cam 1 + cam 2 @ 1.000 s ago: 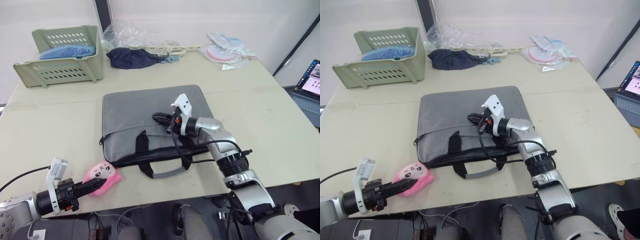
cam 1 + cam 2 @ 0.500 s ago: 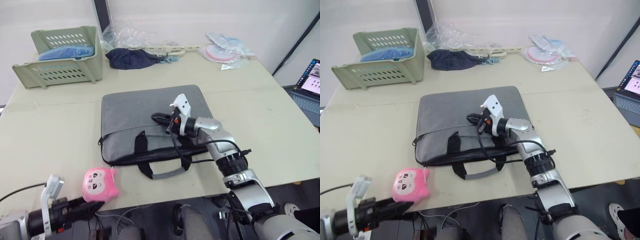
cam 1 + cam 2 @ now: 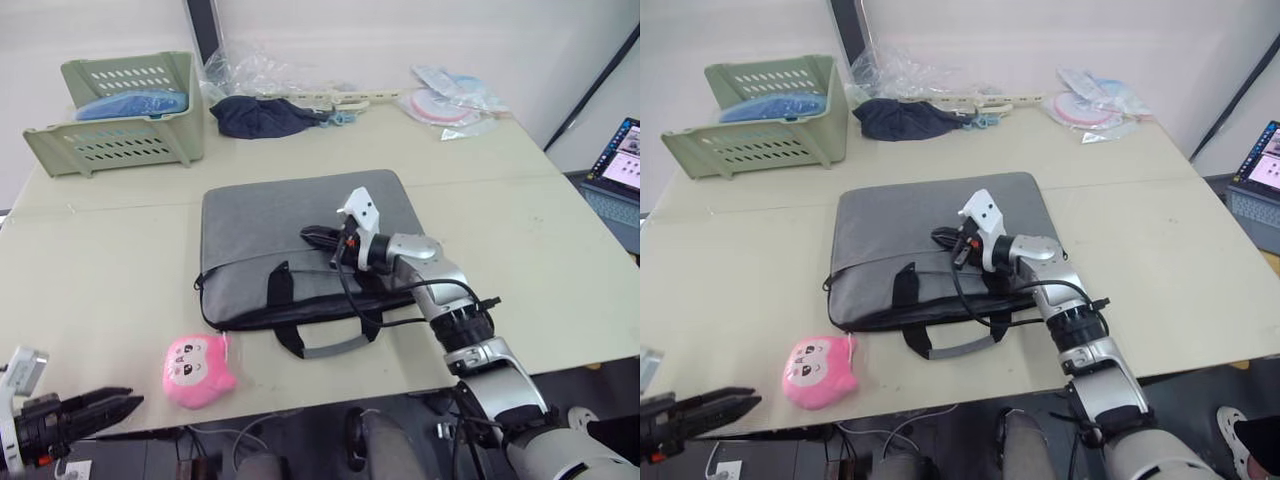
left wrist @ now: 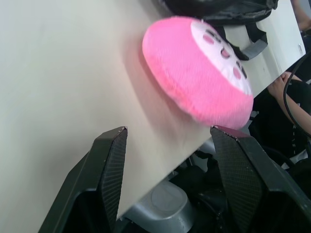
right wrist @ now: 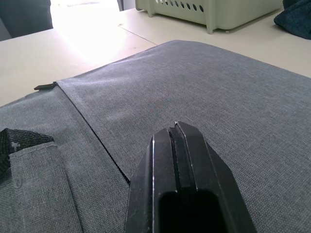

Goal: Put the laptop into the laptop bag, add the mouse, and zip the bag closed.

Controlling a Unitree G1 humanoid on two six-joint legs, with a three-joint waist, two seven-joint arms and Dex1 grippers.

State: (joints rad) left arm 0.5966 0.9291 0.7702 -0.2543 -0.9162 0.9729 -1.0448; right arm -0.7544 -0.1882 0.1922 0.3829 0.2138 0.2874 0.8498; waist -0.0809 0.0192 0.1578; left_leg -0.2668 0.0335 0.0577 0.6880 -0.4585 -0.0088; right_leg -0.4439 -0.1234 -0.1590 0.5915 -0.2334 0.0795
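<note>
Resting our closed right end effector on the soft, floppy bag, we'd grip its zipper pull.

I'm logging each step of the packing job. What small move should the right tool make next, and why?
Probably slide toward the black zipper line and grip its pull. The right tool rests shut on the flat grey fabric laptop bag, holding nothing, and the bag lies flat on the table. Whether the zipper is already fully closed is unclear.

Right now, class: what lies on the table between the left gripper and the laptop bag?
A pink plush toy lies between the left gripper and the laptop bag, seen in the left eye view.
</note>
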